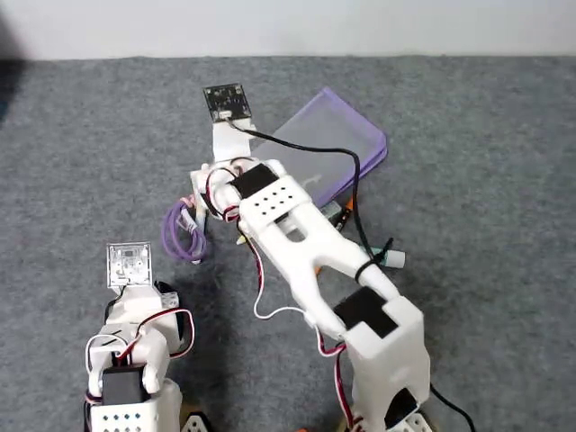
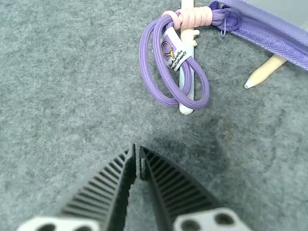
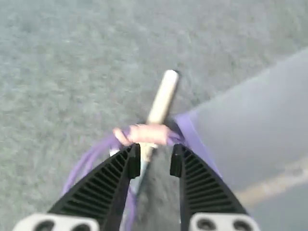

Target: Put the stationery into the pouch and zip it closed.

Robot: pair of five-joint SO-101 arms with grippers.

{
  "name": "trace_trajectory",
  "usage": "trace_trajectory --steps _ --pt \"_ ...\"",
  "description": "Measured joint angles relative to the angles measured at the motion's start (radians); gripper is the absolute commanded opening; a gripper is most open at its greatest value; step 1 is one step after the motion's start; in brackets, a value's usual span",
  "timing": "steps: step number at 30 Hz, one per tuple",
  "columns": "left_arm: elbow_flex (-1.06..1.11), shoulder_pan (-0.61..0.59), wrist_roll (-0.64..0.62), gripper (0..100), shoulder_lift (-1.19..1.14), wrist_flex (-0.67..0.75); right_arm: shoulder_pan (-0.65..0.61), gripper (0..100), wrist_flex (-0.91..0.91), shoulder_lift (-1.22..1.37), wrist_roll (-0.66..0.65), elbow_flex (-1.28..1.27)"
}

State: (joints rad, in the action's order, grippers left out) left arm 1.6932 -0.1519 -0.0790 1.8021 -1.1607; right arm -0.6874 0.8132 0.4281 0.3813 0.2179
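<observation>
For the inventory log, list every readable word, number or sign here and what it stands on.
The white tag on the purple cord loop: a small emblem and dark print, too small to read.
On the purple pouch: no text to be seen.

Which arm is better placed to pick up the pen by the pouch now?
Right. The right end effector hangs open right at the pen beside the pouch; the left end effector is shut and sits farther from it.
</observation>
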Motion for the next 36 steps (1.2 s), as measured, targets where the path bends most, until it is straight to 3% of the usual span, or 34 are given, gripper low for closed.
trace_trajectory --steps 10,17,28,36 --pt "0.0 0.0 0.0 2 0.0 0.0 -0.043 10.1 -0.172 0.173 0.0 0.124" --pt "0.0 0.0 0.0 2 0.0 0.0 -0.046 10.0 -0.164 0.302 0.0 0.167" --pt "0.0 0.0 0.0 2 0.0 0.0 0.038 10.0 0.552 0.302 -0.012 0.336" --pt "0.0 0.0 0.0 2 0.0 0.0 0.137 10.0 0.839 0.304 -0.285 0.367"
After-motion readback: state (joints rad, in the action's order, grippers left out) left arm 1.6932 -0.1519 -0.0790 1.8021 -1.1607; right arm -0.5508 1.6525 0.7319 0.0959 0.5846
